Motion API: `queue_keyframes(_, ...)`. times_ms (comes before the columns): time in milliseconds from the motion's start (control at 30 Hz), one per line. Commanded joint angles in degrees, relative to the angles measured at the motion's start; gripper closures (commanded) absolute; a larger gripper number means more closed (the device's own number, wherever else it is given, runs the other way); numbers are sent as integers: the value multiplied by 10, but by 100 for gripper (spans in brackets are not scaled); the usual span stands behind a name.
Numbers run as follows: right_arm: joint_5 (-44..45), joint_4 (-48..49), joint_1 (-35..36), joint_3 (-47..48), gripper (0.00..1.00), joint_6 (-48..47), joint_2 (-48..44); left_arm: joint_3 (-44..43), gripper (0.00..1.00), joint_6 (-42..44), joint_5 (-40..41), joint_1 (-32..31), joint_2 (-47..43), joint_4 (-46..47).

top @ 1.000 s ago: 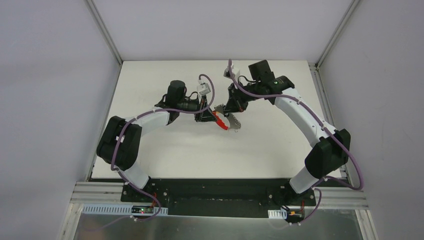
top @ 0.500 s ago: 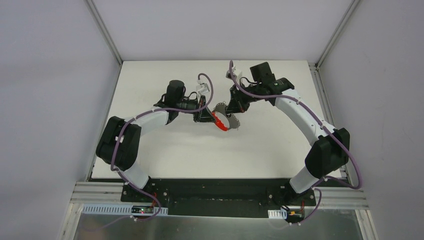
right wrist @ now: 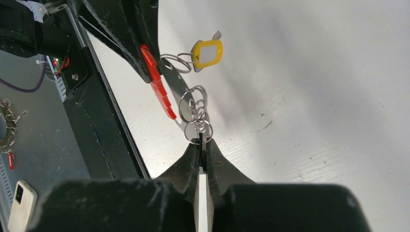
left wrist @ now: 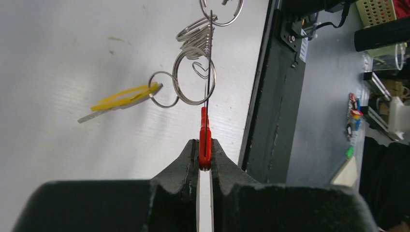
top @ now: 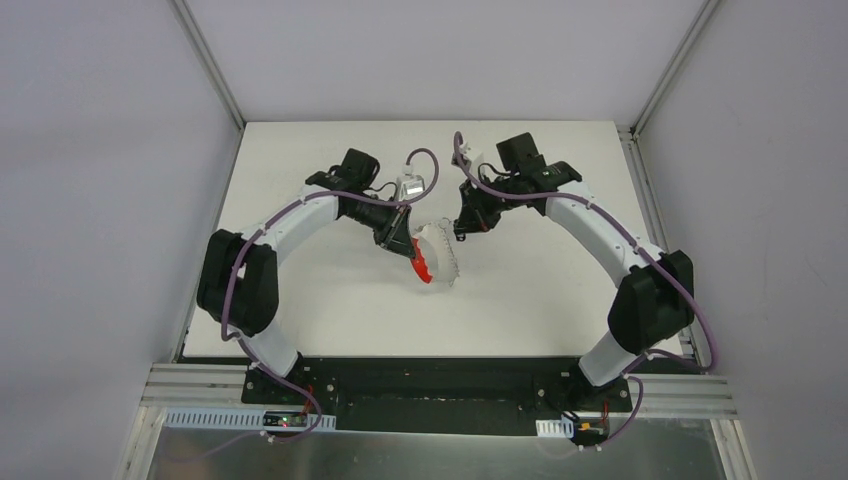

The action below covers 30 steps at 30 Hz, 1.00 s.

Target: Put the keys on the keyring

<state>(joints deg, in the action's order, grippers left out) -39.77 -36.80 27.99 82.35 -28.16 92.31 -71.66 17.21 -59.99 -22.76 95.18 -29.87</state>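
"Left pincer (left wrist: 205, 155) and right pincer (right wrist: 201, 144) were both closed, you said. Where?"

"Above the white table (top: 330, 300), about midway from left to right and toward the far side. The bunched keyring (top: 432, 262) was between them. Going by the shadows under it, it seemed to be lifted off the surface."

"Gripping what, exactly?"

"The left pincer was clamped on the red crescent-shaped plastic band (left wrist: 205, 133), held edge-on between its jaws. The right pincer's tips nipped the small key's black head. The small yellow plastic tag (right wrist: 208, 53) hung from a loop near the left pincer."

"And the tiny silver key with the black head?"

"Only a dark sliver of its head showed between the right pincer's tips."

"Which step was that, then?"

"My judgement is that the ring was held out by the left pincer for threading, and the threading itself was not yet done. The next move would call for holding one loop steady and bringing a key's hole to the wire's end. The alignment would have to be very fine, since the small key could slip from so thin a grip."
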Motion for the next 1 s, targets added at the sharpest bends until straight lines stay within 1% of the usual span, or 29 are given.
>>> queue_keyframes(0,1,13,-4,-26,100,-14,20,-19,100,15,5,6,22,-123)
queue_keyframes(67,-8,20,-6,-37,98,-14,27,-23,100,4,-1,6,26,-130)
queue_keyframes(300,-24,49,-21,-68,78,-8,34,-11,100,-40,-16,6,28,-122)
queue_keyframes(400,-25,56,-29,-76,69,-6,24,-9,100,-75,2,6,28,-109)
queue_keyframes(500,-24,65,-41,-83,63,-4,6,-20,100,-116,27,7,34,-94)
queue_keyframes(633,-20,75,-61,-97,59,1,-19,-65,100,-169,44,7,66,-84)
queue_keyframes(667,-19,79,-66,-102,59,3,-27,-82,100,-198,46,7,79,-80)
queue_keyframes(800,-11,91,-86,-119,57,10,-57,-172,100,-286,42,7,161,-57)
queue_keyframes(967,-1,104,-109,-143,54,16,-96,-265,100,-385,27,6,247,10)
